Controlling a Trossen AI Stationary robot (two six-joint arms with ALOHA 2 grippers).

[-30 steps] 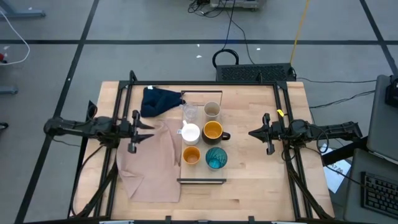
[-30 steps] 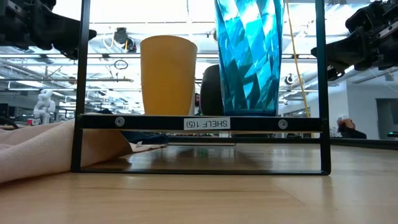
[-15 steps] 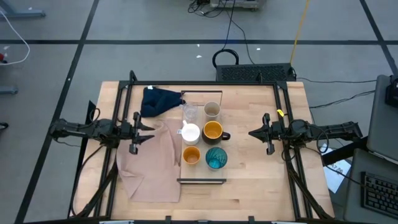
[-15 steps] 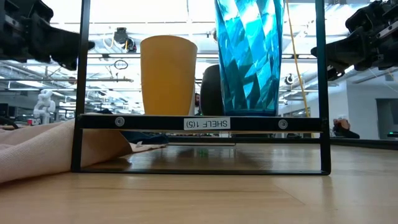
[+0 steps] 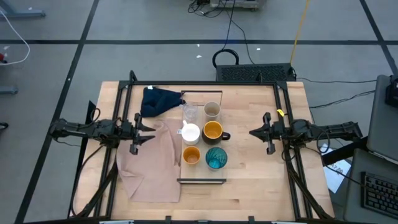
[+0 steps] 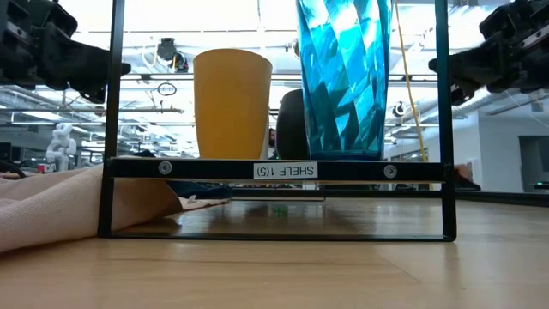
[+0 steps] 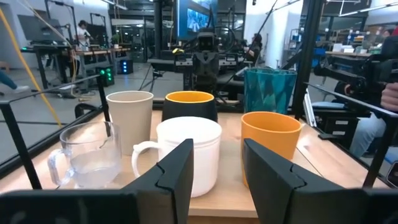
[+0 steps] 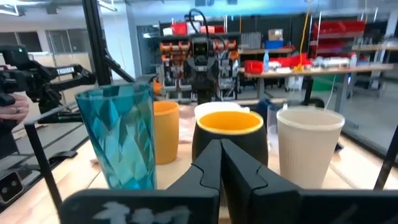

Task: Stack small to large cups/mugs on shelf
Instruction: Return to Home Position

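Observation:
Six cups stand upright on their bases in two rows on the light-wood shelf (image 5: 202,172). They are a clear glass (image 5: 190,114), a beige cup (image 5: 212,111), a white mug (image 5: 190,132), a dark orange-lined mug (image 5: 213,131), a small orange cup (image 5: 191,155) and a teal tumbler (image 5: 216,158). My left gripper (image 5: 147,130) hovers open to the shelf's left, level, facing the white mug (image 7: 186,152). My right gripper (image 5: 253,132) hovers shut to the shelf's right, facing the dark mug (image 8: 230,134).
A beige cloth (image 5: 152,163) lies left of the shelf, its edge reaching under it. A dark blue cloth (image 5: 158,99) lies at the far left. Black frame rails (image 5: 283,112) run along both table sides. A person's hand (image 8: 15,102) shows beyond the table.
My left gripper has sunk a little, staying left of the shelf. My right gripper has stayed in place right of the shelf. The cups have kept still.

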